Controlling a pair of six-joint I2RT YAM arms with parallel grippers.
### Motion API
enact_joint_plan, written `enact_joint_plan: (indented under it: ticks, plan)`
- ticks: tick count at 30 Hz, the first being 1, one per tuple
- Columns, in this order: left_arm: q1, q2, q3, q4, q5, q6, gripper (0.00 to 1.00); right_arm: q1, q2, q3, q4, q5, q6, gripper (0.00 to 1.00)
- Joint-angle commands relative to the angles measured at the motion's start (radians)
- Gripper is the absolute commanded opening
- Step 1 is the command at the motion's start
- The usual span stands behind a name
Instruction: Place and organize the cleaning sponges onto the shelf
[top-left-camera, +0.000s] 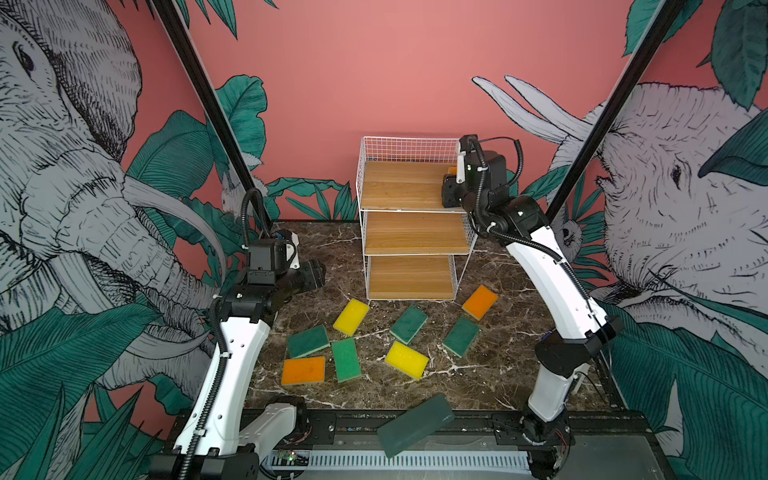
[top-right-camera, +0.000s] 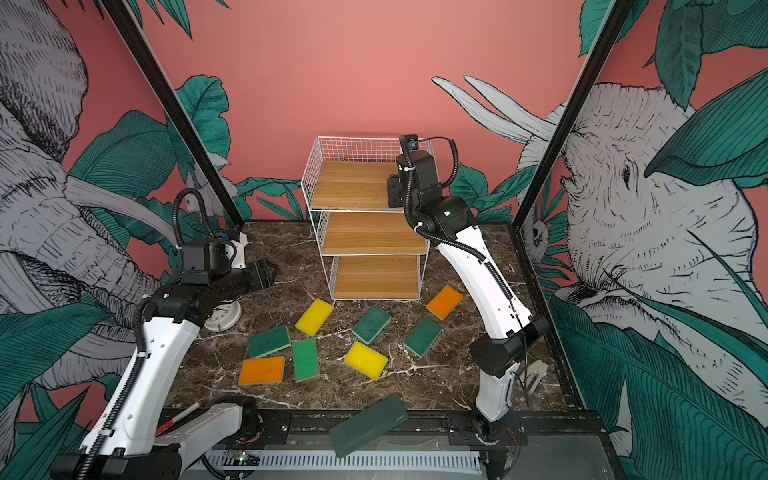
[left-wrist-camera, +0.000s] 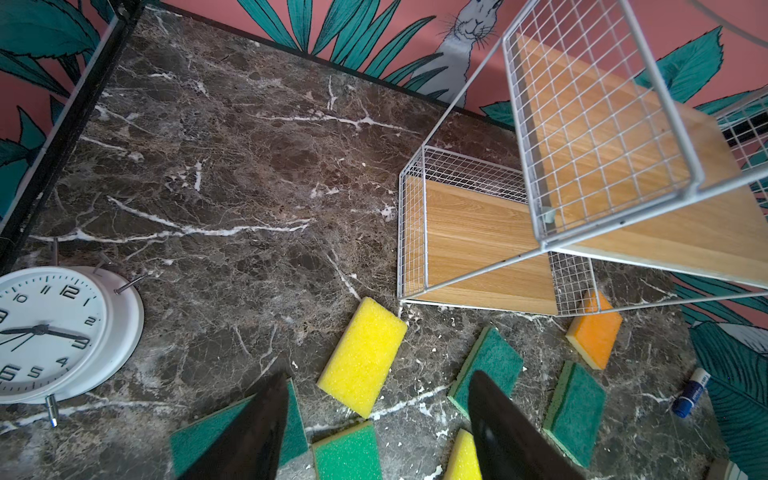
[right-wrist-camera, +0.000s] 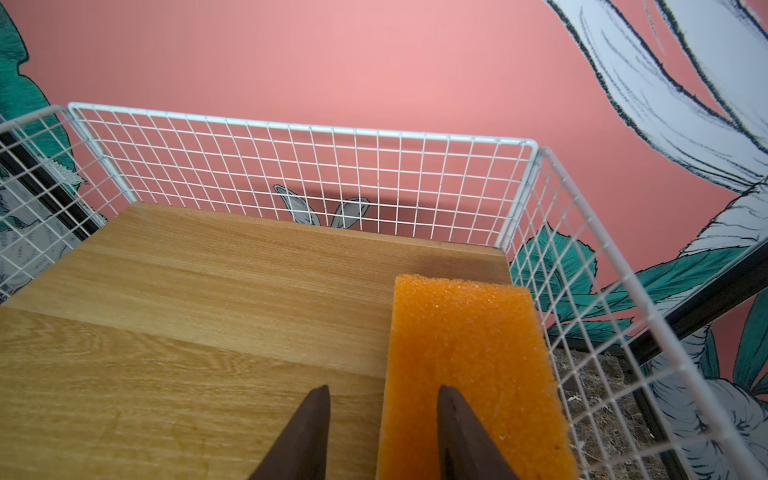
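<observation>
**Orange sponge** (right-wrist-camera: 469, 365): lies flat on the top board (right-wrist-camera: 208, 311) of the shelf (top-left-camera: 411, 235), at its right edge, just beside the wire side (right-wrist-camera: 582, 291).

**Right pincer** (right-wrist-camera: 382, 388): hangs over that sponge with jaws parted, gripping nothing. One finger (right-wrist-camera: 465, 432) overlaps the foam, and bare wood shows beside the other.

**Eight sponges** (top-left-camera: 406, 360): scattered on the table (top-left-camera: 490, 374), near side of the shelf. Two are yellow, two orange, four green. A yellow sponge (top-left-camera: 351, 316) sits by the shelf's left front corner and a second orange one (top-left-camera: 480, 302) by its right.

**Left pincer** (top-left-camera: 313, 276): hovers above the table left of the shelf, wide open and empty.

**Surroundings:**
- A white clock (top-right-camera: 222, 318) lies face-up under the left arm.
- A dark green slab (top-left-camera: 415, 424) overhangs the table's near edge.
- A blue tube (left-wrist-camera: 692, 392) lies right of the sponges.
</observation>
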Motion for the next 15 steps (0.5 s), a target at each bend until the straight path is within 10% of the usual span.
enact_joint_plan:
  ticks: [1, 15]
  plan:
    - [0.002, -0.011, 0.015, 0.011, 0.001, -0.012, 0.7, -0.003, -0.003, 0.018, 0.012, -0.023, 0.006, 0.5]
    - [0.002, -0.015, 0.03, 0.0, 0.009, -0.01, 0.7, 0.024, -0.065, -0.025, 0.077, -0.021, -0.063, 0.56]
